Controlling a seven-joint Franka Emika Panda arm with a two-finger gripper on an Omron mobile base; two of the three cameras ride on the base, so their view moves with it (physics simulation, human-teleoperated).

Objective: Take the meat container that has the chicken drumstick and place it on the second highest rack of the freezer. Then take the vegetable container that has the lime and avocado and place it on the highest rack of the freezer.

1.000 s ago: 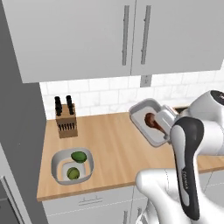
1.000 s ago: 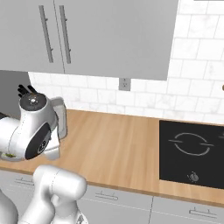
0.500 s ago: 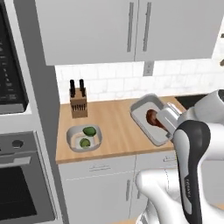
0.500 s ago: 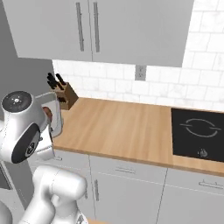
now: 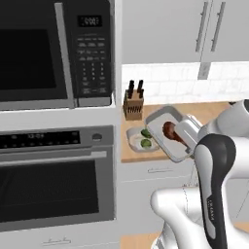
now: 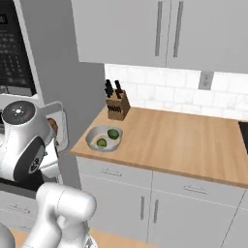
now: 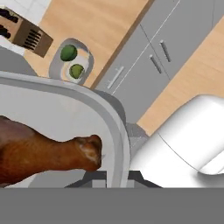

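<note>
Base swung left, oven (image 5: 53, 189) now ahead | gripper (image 5: 187, 132) clamped on meat container (image 5: 163, 130) | chicken drumstick (image 7: 48, 153) inside

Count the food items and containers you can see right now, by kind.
Drumstick: 1
Lime: 1
Avocado: 1
Meat tray, held by the pincer: 1
Vegetable tray, on the counter: 1
Total: 5
</note>
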